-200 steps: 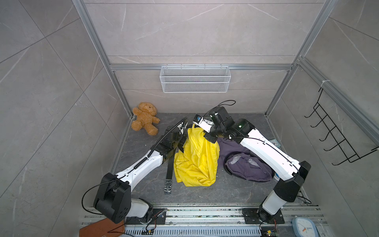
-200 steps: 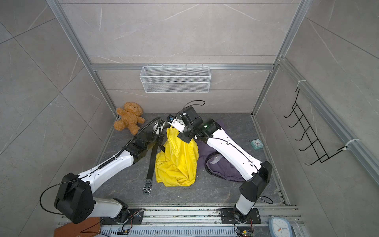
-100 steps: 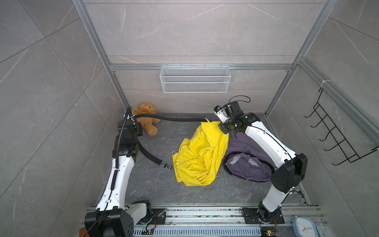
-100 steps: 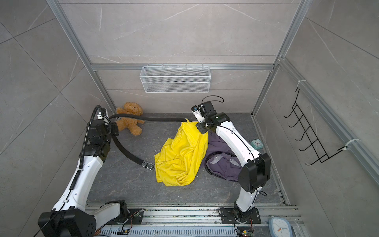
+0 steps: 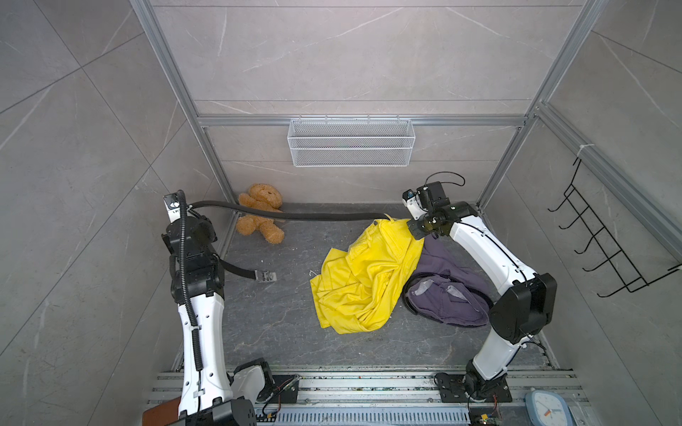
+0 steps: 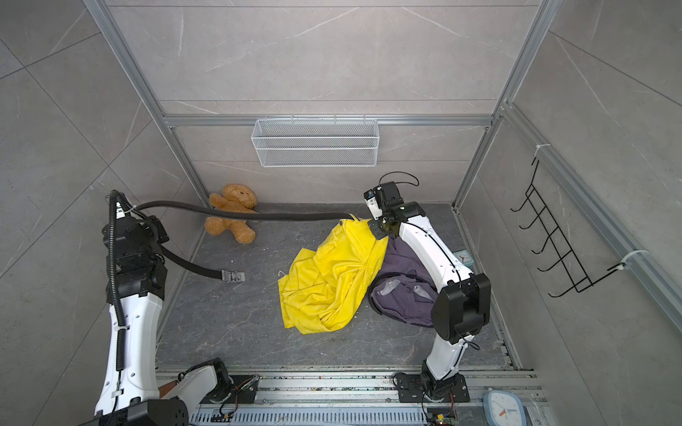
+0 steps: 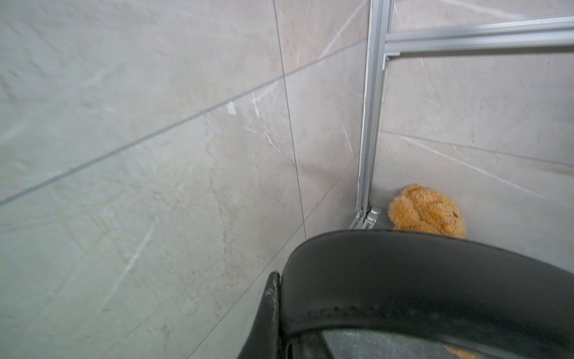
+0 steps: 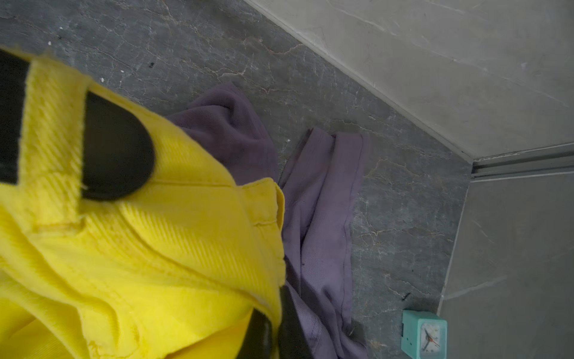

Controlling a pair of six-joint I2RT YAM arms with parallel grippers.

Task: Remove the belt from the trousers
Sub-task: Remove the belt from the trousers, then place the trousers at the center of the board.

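The black belt [image 5: 295, 215] stretches taut above the floor from my left gripper [image 5: 188, 210], raised by the left wall, to the yellow trousers [image 5: 365, 280]. Its buckle end [image 5: 264, 275] hangs below my left arm. In the left wrist view a finger [image 7: 267, 317] presses against the belt [image 7: 403, 279], so that gripper is shut on it. My right gripper [image 8: 275, 329] is shut on the trousers' waistband [image 8: 217, 236], holding it up at the back right [image 5: 411, 227]. The belt's rounded tip [image 8: 118, 149] still sits under one yellow loop [image 8: 52, 140].
A purple garment [image 5: 446, 295] lies under my right arm. A teddy bear [image 5: 260, 214] sits in the back left corner, behind the belt. A small teal clock [image 6: 463, 257] stands by the right wall, a wire basket [image 5: 350, 142] hangs on the back wall, and a black hook rack [image 5: 598, 236] on the right wall.
My left arm swung from the trousers out to the left wall and up, drawing the belt out through the loops. My right gripper lowered the waistband toward the back right.
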